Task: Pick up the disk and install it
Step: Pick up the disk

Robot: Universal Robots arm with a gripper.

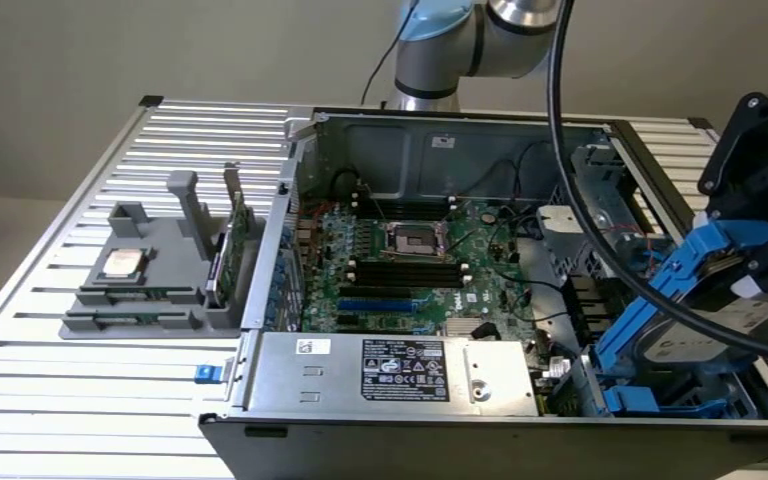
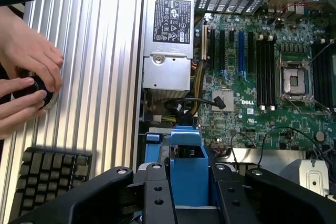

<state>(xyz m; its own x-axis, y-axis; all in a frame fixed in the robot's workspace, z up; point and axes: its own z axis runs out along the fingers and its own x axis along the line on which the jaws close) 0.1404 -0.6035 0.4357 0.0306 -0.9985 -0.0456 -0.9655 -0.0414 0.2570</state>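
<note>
The disk (image 1: pixel 704 335), a silver-grey drive in a bright blue carrier (image 1: pixel 664 290), hangs tilted over the drive bay at the front corner of the open computer case (image 1: pixel 424 150), on the exterior view's right. My black gripper (image 1: pixel 764 265) is shut on its upper end. In the wrist view, the gripper (image 2: pixel 189 184) has its fingers (image 2: pixel 156 195) clamped on either side of the blue carrier (image 2: pixel 188 166), with the motherboard (image 2: pixel 262 77) beyond it.
A thick black cable (image 1: pixel 584 200) sweeps across the case. The power supply (image 1: pixel 398 370) sits at the case front. A grey fixture (image 1: pixel 157 290) on the slatted table holds a CPU chip (image 1: pixel 124 262) and a green card (image 1: pixel 237 245). A person's hands (image 2: pixel 26 82) rest beside a keyboard (image 2: pixel 47 177).
</note>
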